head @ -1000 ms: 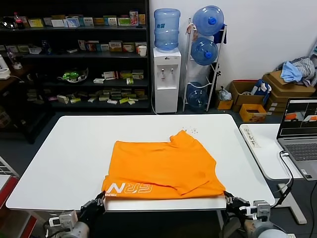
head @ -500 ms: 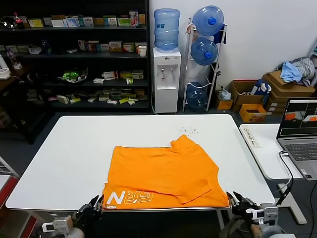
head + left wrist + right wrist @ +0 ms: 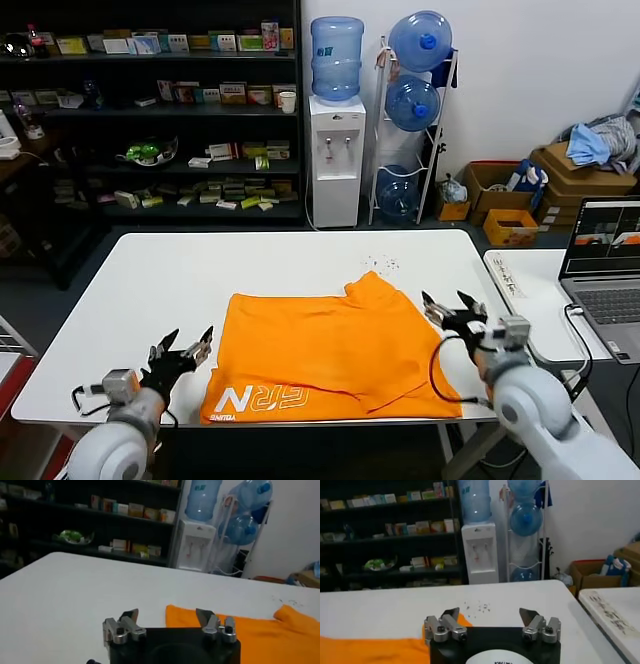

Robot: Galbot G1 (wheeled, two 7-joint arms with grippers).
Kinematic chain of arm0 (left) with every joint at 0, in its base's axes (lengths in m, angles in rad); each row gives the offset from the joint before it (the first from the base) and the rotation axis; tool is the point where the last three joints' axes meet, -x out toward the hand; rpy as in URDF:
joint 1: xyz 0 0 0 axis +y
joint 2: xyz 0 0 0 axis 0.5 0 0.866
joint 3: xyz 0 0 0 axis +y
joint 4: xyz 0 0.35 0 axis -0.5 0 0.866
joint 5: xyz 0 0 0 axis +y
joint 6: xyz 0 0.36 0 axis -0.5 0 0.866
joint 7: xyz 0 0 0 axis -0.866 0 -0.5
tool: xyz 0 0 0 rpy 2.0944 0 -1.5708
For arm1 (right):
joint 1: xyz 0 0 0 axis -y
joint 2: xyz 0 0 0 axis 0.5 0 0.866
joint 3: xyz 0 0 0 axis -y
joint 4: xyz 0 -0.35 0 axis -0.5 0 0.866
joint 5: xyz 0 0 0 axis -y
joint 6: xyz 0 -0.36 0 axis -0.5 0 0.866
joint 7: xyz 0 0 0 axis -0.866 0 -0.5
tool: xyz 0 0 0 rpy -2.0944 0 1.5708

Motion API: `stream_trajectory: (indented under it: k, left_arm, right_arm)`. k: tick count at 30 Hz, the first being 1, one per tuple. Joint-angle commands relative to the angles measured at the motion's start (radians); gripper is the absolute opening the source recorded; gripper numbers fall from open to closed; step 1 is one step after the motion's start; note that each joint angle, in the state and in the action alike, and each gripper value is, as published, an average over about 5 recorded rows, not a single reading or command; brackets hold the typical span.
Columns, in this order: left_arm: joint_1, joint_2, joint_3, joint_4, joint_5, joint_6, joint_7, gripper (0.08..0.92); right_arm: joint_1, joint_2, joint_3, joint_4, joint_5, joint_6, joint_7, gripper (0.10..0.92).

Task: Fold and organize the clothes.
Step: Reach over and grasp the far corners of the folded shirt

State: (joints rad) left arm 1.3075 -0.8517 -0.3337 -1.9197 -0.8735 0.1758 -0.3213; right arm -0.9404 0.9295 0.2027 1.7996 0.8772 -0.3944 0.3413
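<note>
The orange T-shirt (image 3: 335,350) lies folded on the white table (image 3: 180,290), near its front edge, with white lettering along the near left hem. My left gripper (image 3: 182,350) is open and empty just left of the shirt's left edge; the left wrist view shows the shirt (image 3: 260,630) beyond the left gripper (image 3: 167,617). My right gripper (image 3: 452,308) is open and empty above the table at the shirt's right side, near the sleeve. In the right wrist view the shirt (image 3: 375,650) shows beside the right gripper (image 3: 489,615).
A second white desk with a laptop (image 3: 603,262) stands to the right. Small dark specks (image 3: 385,263) lie on the table behind the shirt. Shelves, a water dispenser (image 3: 336,160) and boxes stand beyond the table.
Both grippers have risen from the table's front edge to well above the table beside the shirt. The shirt slid slightly toward the front edge and now rests flat.
</note>
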Motion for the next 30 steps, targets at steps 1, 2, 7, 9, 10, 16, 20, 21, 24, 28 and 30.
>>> stream_trajectory:
  k: [1, 2, 7, 9, 10, 16, 20, 21, 24, 28, 30]
  left_arm:
    - [-0.433, -0.034, 0.2, 0.423, -0.038, -0.045, 0.174, 0.814]
    - [-0.459, -0.05, 0.213, 0.456, -0.046, -0.042, 0.181, 0.819]
    - [-0.534, -0.128, 0.265, 0.568, -0.042, -0.011, 0.185, 0.822]
    - [-0.542, -0.142, 0.276, 0.582, -0.037, 0.004, 0.177, 0.823]
    - [-0.544, -0.146, 0.281, 0.586, -0.034, 0.012, 0.174, 0.823]
    - [-0.543, -0.148, 0.288, 0.59, -0.023, 0.025, 0.176, 0.823]
    - [-0.551, -0.149, 0.299, 0.598, -0.02, 0.024, 0.184, 0.823]
    - [-0.554, -0.151, 0.303, 0.602, -0.019, 0.024, 0.185, 0.823]
    - [-0.567, -0.162, 0.316, 0.617, -0.012, 0.024, 0.187, 0.823]
    - [-0.58, -0.172, 0.336, 0.633, 0.0, 0.024, 0.186, 0.823]
    - [-0.584, -0.175, 0.34, 0.639, 0.005, 0.024, 0.186, 0.823]
  right_arm:
    - [0.414, 0.163, -0.24, -0.401, -0.009, -0.012, -0.016, 0.82]
    - [0.422, 0.183, -0.245, -0.437, -0.016, -0.019, -0.022, 0.822]
    - [0.43, 0.269, -0.255, -0.559, -0.043, -0.05, -0.057, 0.823]
    - [0.425, 0.286, -0.255, -0.574, -0.051, -0.06, -0.063, 0.823]
    - [0.42, 0.292, -0.254, -0.579, -0.056, -0.065, -0.066, 0.823]
    - [0.39, 0.299, -0.243, -0.592, -0.075, -0.075, -0.089, 0.823]
    - [0.382, 0.3, -0.234, -0.595, -0.08, -0.078, -0.095, 0.823]
    - [0.382, 0.3, -0.232, -0.596, -0.08, -0.08, -0.096, 0.823]
    - [0.38, 0.299, -0.23, -0.599, -0.081, -0.085, -0.096, 0.823]
    - [0.376, 0.3, -0.227, -0.602, -0.085, -0.092, -0.095, 0.823]
    - [0.375, 0.299, -0.224, -0.607, -0.089, -0.094, -0.096, 0.823]
